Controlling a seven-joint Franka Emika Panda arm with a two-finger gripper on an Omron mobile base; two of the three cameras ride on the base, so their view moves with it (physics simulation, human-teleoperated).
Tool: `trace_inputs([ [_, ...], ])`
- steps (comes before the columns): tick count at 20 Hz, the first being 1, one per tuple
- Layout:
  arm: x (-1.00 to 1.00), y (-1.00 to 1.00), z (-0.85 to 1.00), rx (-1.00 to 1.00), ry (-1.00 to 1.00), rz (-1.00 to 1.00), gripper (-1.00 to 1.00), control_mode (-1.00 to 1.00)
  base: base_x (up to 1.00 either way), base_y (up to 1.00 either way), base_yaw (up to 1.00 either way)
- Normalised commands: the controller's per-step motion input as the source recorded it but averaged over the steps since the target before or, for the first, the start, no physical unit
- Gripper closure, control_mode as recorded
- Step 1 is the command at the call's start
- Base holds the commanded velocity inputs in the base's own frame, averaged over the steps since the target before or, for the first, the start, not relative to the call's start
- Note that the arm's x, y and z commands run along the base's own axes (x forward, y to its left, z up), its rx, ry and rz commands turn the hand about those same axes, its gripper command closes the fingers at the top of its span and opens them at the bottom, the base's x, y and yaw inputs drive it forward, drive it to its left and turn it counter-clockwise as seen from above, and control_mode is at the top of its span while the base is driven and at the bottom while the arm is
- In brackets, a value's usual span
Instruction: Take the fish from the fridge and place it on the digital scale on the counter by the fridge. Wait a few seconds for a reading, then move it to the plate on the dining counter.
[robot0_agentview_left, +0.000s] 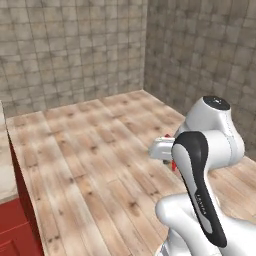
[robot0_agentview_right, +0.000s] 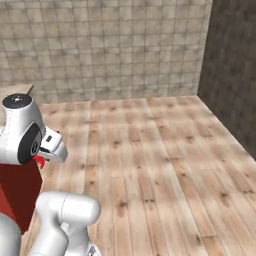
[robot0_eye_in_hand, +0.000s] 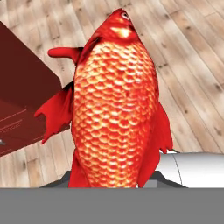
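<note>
We had the fish (robot0_eye_in_hand: 114, 105) clamped in the gripper (robot0_eye_in_hand: 113, 181); in the hand view its scaly red-orange body rose straight up from between the jaws, with the fingertips hidden behind it. In the left base view only a sliver of red showed (robot0_agentview_left: 173, 165) behind the arm's dark joint, and in the right base view a small red scrap (robot0_agentview_right: 39, 161) hung below the white hand.

We judged this to be a carrying step: the fish was in hand and held over open wooden floor (robot0_agentview_right: 160, 150), with neither scale nor plate in sight, so we could not tell which leg of the carry it was. The next move called for driving or turning until a target came into view, keeping the grip closed meanwhile.

For room, the floor lay bare out to the tiled walls (robot0_agentview_left: 75, 50). The one near edge was the red cabinet (robot0_agentview_left: 17, 225) with its stone top, close on the arm's left; its corner sat just beside the fish in the hand view (robot0_eye_in_hand: 26, 100).
</note>
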Motion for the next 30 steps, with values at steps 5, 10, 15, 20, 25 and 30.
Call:
trace_inputs([
  [5,0.00,0.00,0.00,0.00,0.00,0.00,1.00,1.00,1.00,-0.51,0.30],
  [10,0.00,0.00,0.00,0.00,0.00,0.00,1.00,1.00,1.00,-0.56,0.34],
  [15,0.00,0.00,0.00,0.00,0.00,0.00,1.00,1.00,1.00,-0.63,0.40],
  [20,0.00,0.00,0.00,0.00,0.00,0.00,1.00,1.00,1.00,-0.66,0.45],
  [25,0.00,0.00,0.00,0.00,0.00,0.00,1.00,1.00,1.00,-0.66,0.45],
  [30,0.00,0.00,0.00,0.00,0.00,0.00,1.00,1.00,1.00,-0.69,0.46],
])
